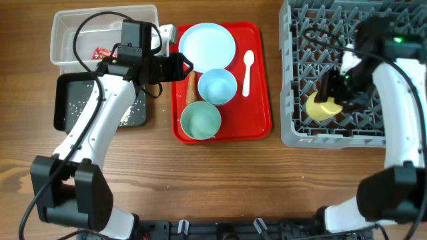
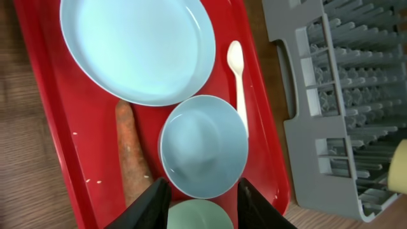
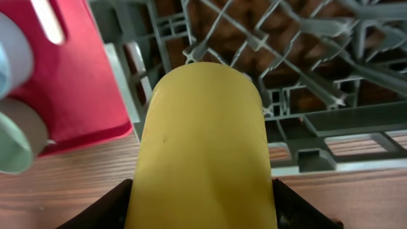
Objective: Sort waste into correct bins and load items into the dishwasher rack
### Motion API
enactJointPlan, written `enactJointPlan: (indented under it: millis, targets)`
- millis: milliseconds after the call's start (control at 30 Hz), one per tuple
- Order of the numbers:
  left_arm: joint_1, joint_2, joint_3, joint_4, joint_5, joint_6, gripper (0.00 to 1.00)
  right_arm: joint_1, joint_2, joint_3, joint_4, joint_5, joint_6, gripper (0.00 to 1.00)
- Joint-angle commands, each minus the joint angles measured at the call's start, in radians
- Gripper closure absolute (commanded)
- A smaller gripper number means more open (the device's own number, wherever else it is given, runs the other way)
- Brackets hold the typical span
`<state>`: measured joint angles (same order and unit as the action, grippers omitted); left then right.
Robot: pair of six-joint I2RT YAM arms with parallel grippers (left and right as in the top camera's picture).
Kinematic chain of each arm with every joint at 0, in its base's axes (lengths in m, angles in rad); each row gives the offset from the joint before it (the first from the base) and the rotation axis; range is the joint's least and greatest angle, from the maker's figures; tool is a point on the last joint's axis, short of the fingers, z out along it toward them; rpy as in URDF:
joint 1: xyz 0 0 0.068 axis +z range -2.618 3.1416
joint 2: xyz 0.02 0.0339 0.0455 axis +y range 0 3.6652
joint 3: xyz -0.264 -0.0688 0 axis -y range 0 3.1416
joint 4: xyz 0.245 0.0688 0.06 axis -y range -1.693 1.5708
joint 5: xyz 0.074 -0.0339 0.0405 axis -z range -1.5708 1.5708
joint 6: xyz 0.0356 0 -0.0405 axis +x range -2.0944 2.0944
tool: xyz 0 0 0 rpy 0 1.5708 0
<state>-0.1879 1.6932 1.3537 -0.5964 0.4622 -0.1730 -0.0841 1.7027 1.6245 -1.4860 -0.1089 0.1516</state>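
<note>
Right jaws clamp the yellow cup (image 3: 203, 146) over the rack (image 1: 300, 133), left jaws narrowly apart and empty above the red tray (image 2: 44, 95).

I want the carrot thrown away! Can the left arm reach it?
Probably yes. The carrot piece lies uncovered on the red tray, beside the light-blue bowl, and the left arm's open jaws hang just by it.

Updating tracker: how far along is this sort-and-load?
Done: red wrapper in clear bin, rice in black bin. In hand: right end effector holds yellow cup over the rack. Remaining: plate, blue bowl, green bowl, spoon and carrot piece, all on red tray.
</note>
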Motion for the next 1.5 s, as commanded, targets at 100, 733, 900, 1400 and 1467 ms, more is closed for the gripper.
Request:
enactJointPlan:
  millis: [100,733,900,1400,1467]
  targets:
    - [0.000,-0.012,0.008,0.000,-0.027,0.009,0.64,0.060,0.064,-0.032,0.004,0.040,-0.014,0.52]
    - [0.000,-0.012,0.008,-0.033,-0.027,0.009,0.59,0.061,0.076,-0.095,0.061,0.041,-0.021,0.24]
    - [0.000,-0.012,0.008,-0.033,-0.027,0.009,0.58,0.060,0.076,-0.095,0.068,0.042,-0.025,0.15]
    - [0.000,-0.012,0.008,-0.033,-0.027,0.009,0.57,0.099,0.008,0.256,0.094,-0.058,-0.043,0.19]
    - [0.000,-0.011,0.008,-0.033,-0.027,0.009,0.57,0.140,0.008,0.256,0.134,-0.111,-0.044,0.20]
